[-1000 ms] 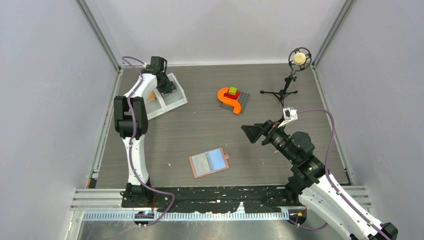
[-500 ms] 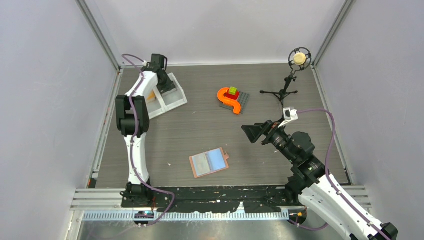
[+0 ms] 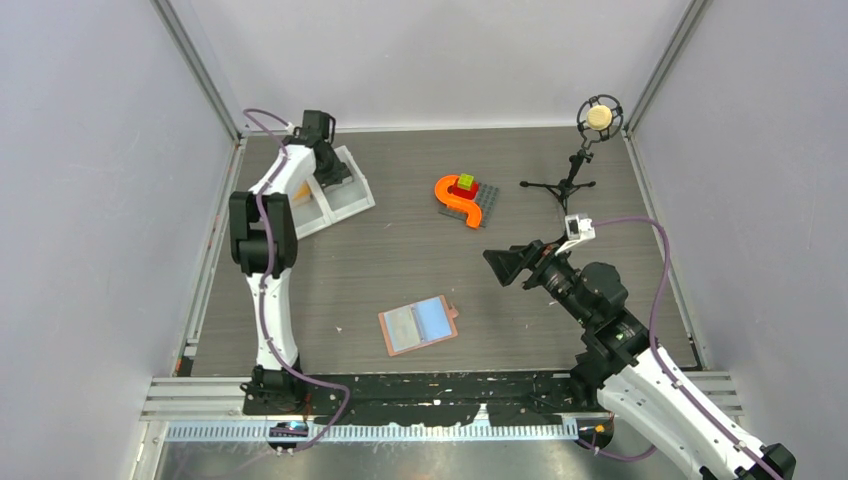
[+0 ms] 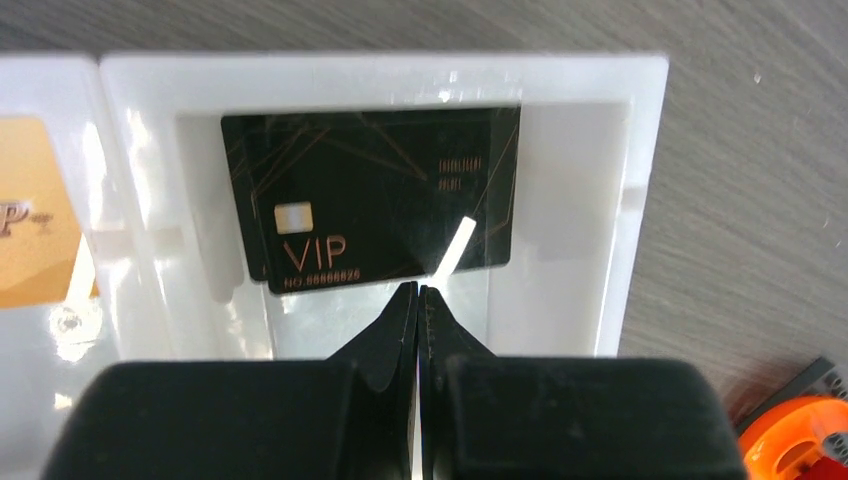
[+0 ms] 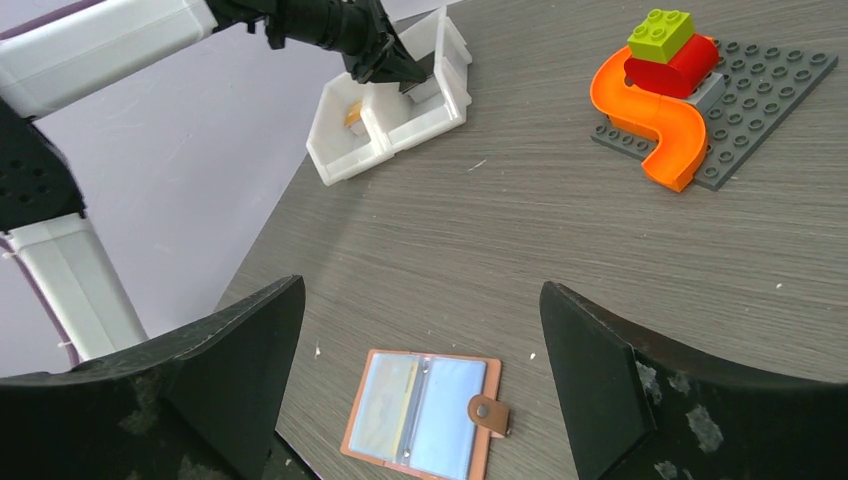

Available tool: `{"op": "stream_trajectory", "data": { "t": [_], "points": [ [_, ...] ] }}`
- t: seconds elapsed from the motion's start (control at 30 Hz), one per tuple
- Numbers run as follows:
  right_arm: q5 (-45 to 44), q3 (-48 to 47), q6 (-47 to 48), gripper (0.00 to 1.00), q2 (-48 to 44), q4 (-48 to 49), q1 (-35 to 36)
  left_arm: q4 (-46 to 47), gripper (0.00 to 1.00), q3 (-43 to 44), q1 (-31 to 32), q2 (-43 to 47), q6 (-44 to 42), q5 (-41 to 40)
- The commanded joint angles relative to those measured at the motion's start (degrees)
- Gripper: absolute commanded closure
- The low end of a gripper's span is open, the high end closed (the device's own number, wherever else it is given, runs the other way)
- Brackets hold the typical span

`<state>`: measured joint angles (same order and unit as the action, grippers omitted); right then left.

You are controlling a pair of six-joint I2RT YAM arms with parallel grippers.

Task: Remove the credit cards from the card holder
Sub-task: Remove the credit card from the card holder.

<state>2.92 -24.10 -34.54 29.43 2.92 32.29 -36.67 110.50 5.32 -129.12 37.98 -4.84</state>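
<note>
The card holder (image 3: 418,325) lies spread open on the table, salmon-brown rim and tab, light blue pockets; its left pocket looks greyer, with a yellowish edge by the fold (image 5: 425,415). A black VIP credit card (image 4: 370,190) lies flat in the right compartment of the white tray (image 4: 640,180). A gold card (image 4: 30,220) lies in the left compartment. My left gripper (image 4: 418,288) is shut and empty, its tips just above the black card's near edge; it also shows in the top view (image 3: 330,175). My right gripper (image 5: 420,290) is open and empty, high above the table.
The white tray (image 3: 350,195) sits at the back left. An orange curved brick piece with red and green bricks on a grey plate (image 3: 462,198) is at the back middle. A microphone on a small tripod (image 3: 585,150) stands at the back right.
The left arm's elbow shifts very slightly over the tray. The right arm, the holder and the cards have not moved.
</note>
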Motion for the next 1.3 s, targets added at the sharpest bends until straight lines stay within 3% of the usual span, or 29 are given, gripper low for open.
{"op": "stream_trajectory", "data": {
  "t": [0.0,0.13,0.4,0.47,0.53,0.67,0.7,0.77,1.03,1.27],
  "points": [
    [-2.1,-2.9,1.0,0.05,2.1,-1.7,0.1,2.2,0.97,-5.2,1.4,10.1,-2.2,1.9],
    [-2.6,-6.2,1.7,0.05,5.0,-8.8,0.1,3.6,0.9,-11.6,1.8,17.2,-2.7,4.4],
    [-0.1,-7.7,1.3,0.0,6.3,-12.6,0.2,3.8,0.7,-27.1,2.1,33.8,-3.6,11.8],
    [1.0,-7.4,0.4,0.04,7.3,-13.0,0.2,3.9,0.63,-32.4,2.5,39.5,-4.2,14.1],
    [2.7,-6.8,-0.5,0.08,8.5,-13.1,0.3,4.1,0.49,-36.9,3.2,44.4,-5.4,16.4],
    [3.2,-5.0,-2.4,0.14,10.2,-11.7,2.6,2.1,0.39,-45.0,4.4,54.5,-8.0,19.0],
    [2.5,-4.9,-2.8,0.14,10.8,-11.3,4.3,1.4,0.3,-47.1,4.6,57.6,-9.0,20.0],
    [-0.4,-4.9,-3.0,0.16,11.9,-11.5,7.4,-1.1,0.02,-50.0,4.8,62.2,-11.2,21.0],
    [-15.0,-9.5,-6.1,0.2,23.4,-10.4,23.8,-6.7,0.0,-59.8,4.8,83.3,-12.6,18.3],
    [-24.5,-20.6,-8.2,0.22,40.3,-14.9,35.0,-17.5,0.0,-58.7,4.7,89.2,-18.6,10.2]
  ]
}}
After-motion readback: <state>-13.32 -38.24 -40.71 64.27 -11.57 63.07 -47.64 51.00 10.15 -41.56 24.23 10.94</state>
